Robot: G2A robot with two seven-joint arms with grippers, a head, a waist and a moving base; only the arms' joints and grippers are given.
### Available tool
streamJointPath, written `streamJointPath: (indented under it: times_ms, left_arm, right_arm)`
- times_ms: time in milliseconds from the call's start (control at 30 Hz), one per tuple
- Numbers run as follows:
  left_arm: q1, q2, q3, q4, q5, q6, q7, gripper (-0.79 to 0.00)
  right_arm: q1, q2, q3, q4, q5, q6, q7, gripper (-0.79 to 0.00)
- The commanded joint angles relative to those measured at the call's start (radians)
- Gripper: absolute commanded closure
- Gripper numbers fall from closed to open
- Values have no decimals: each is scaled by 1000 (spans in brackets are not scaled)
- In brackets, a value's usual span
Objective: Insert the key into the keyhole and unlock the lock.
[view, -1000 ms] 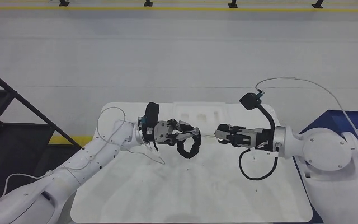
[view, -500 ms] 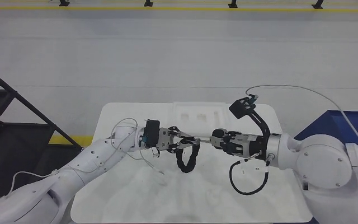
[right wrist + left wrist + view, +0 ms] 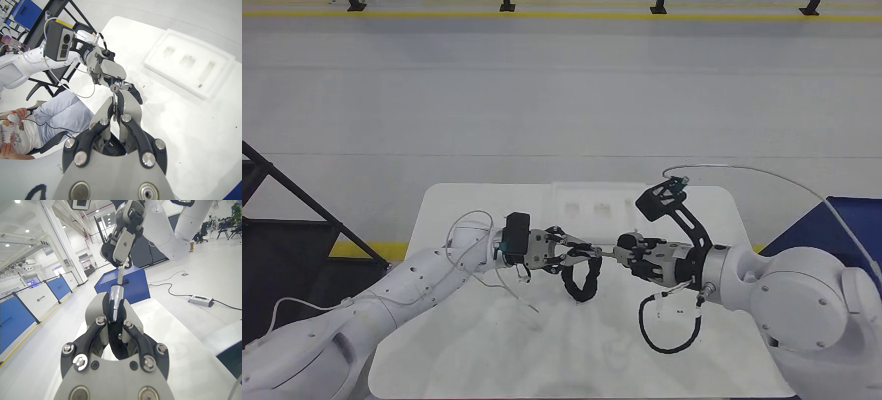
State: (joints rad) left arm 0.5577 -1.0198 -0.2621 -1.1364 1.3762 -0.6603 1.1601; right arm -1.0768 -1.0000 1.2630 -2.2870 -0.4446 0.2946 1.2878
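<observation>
Over the white table (image 3: 542, 350) we see the left gripper (image 3: 580, 250) clamped on the chrome cylinder lock (image 3: 115, 298) (black ribbed cable (image 3: 584, 285) looping below); the flat metal key (image 3: 120, 275), tip at the keyhole (image 3: 114, 88), sits pinched in the right gripper (image 3: 623, 246). Behind lies a white foam tray (image 3: 170, 70) with rectangular recesses.

White table (image 3: 542, 345); white foam tray (image 3: 587, 194) near far edge, three recesses, possibly speck in one.

L gripper (image 3: 113, 308) & R gripper (image 3: 115, 106) face tip-to-tip, just apart; both w/ fingers pinched closed.
</observation>
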Motion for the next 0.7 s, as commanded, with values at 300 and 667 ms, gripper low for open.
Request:
streamJointPath:
  times_ms: [300, 667]
  left_arm:
    - [-27, 3, 61, 4, -51, 7, 7, 0]
    - [-44, 6, 92, 4, -72, 13, 13, 0]
  right_arm:
    - [11, 5, -21, 2, -37, -7, -2, 0]
    - [16, 9, -30, 4, -22, -23, 0, 0]
